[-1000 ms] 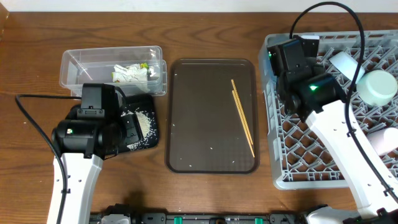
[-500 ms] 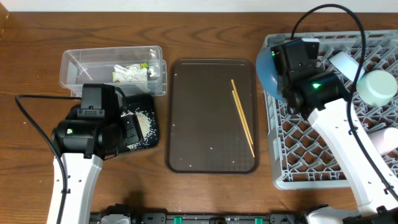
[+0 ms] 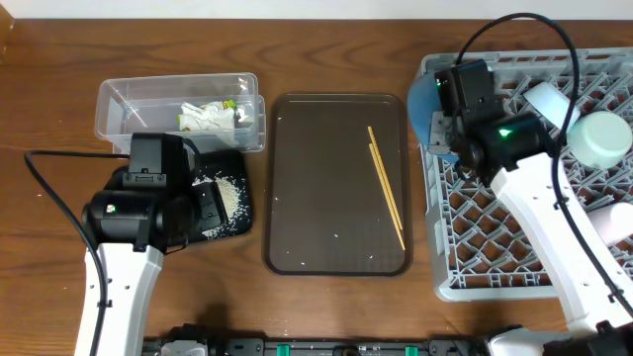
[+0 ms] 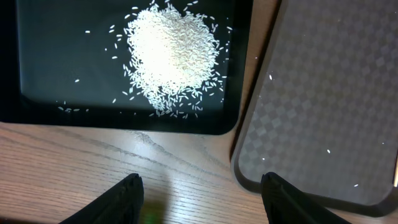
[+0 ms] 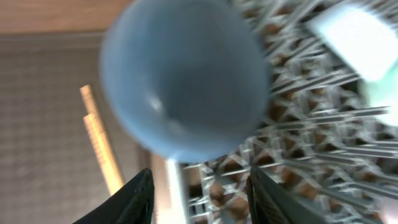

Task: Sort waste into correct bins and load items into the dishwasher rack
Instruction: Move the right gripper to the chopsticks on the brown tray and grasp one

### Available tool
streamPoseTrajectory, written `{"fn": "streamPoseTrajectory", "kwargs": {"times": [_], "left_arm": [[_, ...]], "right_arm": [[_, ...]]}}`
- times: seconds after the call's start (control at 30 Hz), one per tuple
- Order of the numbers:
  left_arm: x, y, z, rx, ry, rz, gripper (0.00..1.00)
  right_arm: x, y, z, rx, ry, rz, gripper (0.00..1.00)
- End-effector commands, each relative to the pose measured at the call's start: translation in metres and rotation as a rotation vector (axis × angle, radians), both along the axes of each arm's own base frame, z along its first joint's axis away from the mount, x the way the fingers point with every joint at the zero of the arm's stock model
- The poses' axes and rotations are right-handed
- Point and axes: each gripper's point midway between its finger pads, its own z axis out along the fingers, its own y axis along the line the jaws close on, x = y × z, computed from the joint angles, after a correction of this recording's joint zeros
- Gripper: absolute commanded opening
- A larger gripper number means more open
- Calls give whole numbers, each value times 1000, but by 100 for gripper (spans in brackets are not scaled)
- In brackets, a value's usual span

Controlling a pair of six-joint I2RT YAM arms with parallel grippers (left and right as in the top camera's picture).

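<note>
Tilting pale-blue bowl [image 5: 183, 81] (blurred, perhaps unheld)

My left gripper [image 4: 202, 202] hangs, fingers spread, just left of the brown tray [image 3: 326, 198]; my right gripper [image 5: 202, 196], jaws parted, right of it.

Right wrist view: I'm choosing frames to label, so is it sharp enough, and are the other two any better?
Right wrist view: smeared throughout, the blue bowl and the rack have soft edges. Left wrist view: crisp, single rice grains show on the black tray. Overhead view: sharp and evenly lit, chopsticks clearly outlined.
</note>
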Motion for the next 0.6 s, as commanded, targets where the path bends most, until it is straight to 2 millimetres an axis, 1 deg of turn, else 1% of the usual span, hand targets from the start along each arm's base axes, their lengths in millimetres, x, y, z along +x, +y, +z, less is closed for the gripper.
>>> {"fn": "streamPoseTrajectory", "kwargs": {"times": [0.0,0.17,0.27,0.4,0.43,0.47,0.57], "left_arm": [[0,3,-2,8,8,11,64],[0,3,-2,8,7,11,64],[0,3,-2,8,7,11,64],[0,3,-2,8,7,11,64],[0,3,-2,8,7,11,64],[0,3,-2,8,7,11,64],[0,3,-2,8,7,11,64]], "right_arm": [[-8,36,-19,140,91,91,49],[-18,70,-37,160,160,180,51],[-25,90,-54,139,207,230,51],[-35,113,-84,100,287,285,50],[-37,118,-94,86,313,296,50],[-39,121,-102,76,333,303,50],[-45,126,-128,40,397,313,47]]}}
